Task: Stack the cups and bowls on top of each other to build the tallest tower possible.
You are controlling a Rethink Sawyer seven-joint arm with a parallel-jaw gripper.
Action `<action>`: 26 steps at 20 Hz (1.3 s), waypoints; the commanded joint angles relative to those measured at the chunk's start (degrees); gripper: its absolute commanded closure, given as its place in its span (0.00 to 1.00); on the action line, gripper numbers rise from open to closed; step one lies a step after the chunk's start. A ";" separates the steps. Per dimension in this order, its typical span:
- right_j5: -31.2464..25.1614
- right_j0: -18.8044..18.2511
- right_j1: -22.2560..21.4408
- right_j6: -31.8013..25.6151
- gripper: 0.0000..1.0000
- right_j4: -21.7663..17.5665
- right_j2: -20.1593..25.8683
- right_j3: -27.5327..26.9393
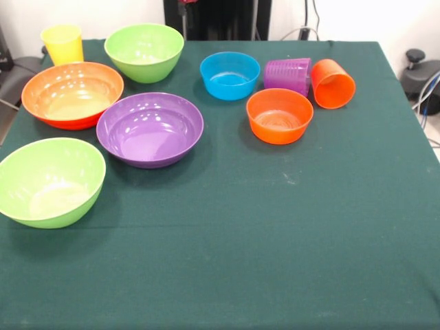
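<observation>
On the green cloth, a yellow cup (62,43) stands upright at the far left. A ribbed purple cup (287,74) and an orange cup (333,83) lie on their sides at the far right. Two lime green bowls sit open side up, one at the back (144,51) and one at the near left (49,181). A large orange bowl (72,94) and a large purple bowl (150,128) sit between them. A small blue bowl (229,75) and a small orange bowl (279,115) stand near the lying cups. The pink bowl is out of view. The gripper does not show.
The robot's black pedestal (216,19) stands behind the table's far edge. The green tablecloth (275,240) covers the table. Grey equipment and cables (423,75) sit off the table's right side.
</observation>
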State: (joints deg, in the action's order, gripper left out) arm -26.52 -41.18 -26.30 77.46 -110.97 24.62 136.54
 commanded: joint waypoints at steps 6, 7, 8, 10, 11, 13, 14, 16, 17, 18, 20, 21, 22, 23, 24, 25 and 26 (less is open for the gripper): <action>-2.66 7.35 3.19 11.89 0.00 -4.39 5.28 -1.45; -2.22 8.12 2.78 10.93 0.00 -4.40 4.86 -1.39; -0.91 9.47 2.16 8.85 0.00 -3.91 4.08 -1.59; 1.37 11.19 1.40 5.78 0.00 -3.26 2.25 -2.38; 2.39 12.02 1.31 4.39 0.00 -2.86 1.08 -3.09; 4.35 13.42 1.51 2.63 0.00 -2.98 -0.91 -4.24; 5.29 14.19 1.61 1.88 0.00 -3.01 -1.92 -4.83; 7.02 15.73 2.14 0.06 0.00 -2.88 -4.56 -6.63; 7.76 16.62 2.45 -0.55 0.00 -2.93 -5.77 -7.43; 8.34 17.46 2.81 -0.98 0.00 -3.24 -6.99 -8.15; 9.65 18.98 3.13 -0.91 0.00 -4.23 -8.72 -8.94; 10.44 19.85 3.39 -0.84 0.00 -4.81 -9.58 -9.41; 9.87 20.33 3.33 -0.20 0.00 -5.59 -9.33 -8.88; 10.28 21.17 3.46 0.12 0.00 -6.31 -9.81 -9.03; 10.75 21.62 3.38 0.41 0.00 -6.80 -10.28 -9.17; 11.22 22.07 3.30 0.69 0.00 -7.29 -10.75 -9.30; 11.41 22.27 3.01 1.24 0.00 -7.94 -10.90 -9.00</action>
State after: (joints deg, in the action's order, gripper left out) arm -21.18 -21.74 -26.27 82.21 -113.00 14.48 133.46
